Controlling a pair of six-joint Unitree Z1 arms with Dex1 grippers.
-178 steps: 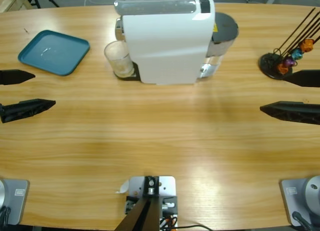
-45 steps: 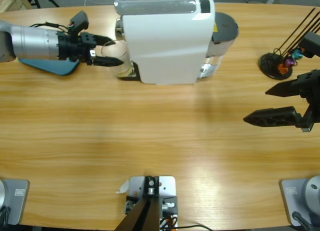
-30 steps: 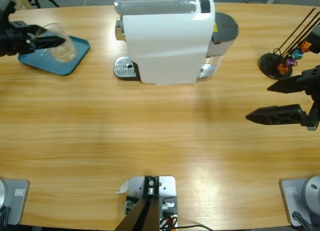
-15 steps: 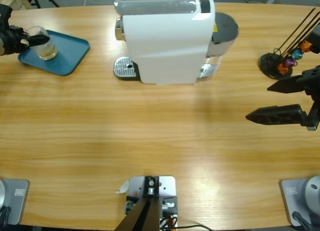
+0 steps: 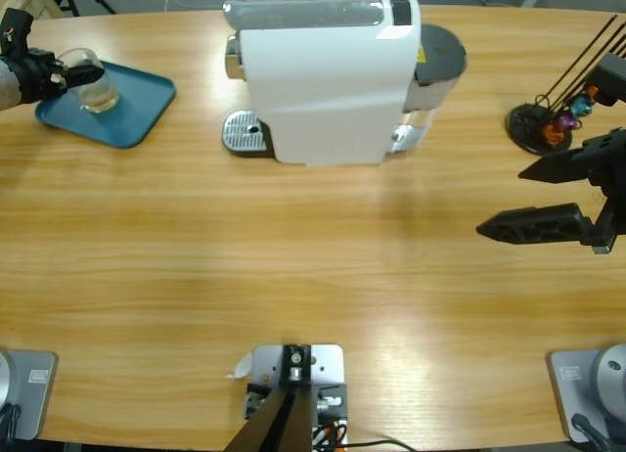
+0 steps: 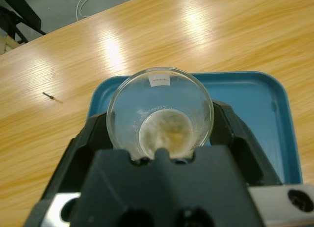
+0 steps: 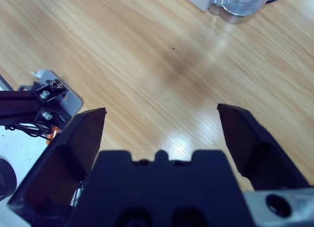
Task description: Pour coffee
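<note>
- The left hand [image 5: 70,74] is clamped around the glass [image 5: 95,83], upright on the teal tray [image 5: 137,110] at the worktop's [image 5: 313,266] far left corner; the coffee [image 6: 167,133] lies shallow in its bottom.
- Risk: a tilted or jerky release could tip the glass and spill.
- The coffee machine [image 5: 328,80] stands at the far edge, mid-worktop.
- The right hand [image 5: 543,193] hovers spread wide and empty by the right edge.

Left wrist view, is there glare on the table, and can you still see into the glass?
Left wrist view: bright glare patches on the table beyond the tray; the glass stays readable, pale coffee at its bottom. High view: soft sheen only, lower middle.
</note>
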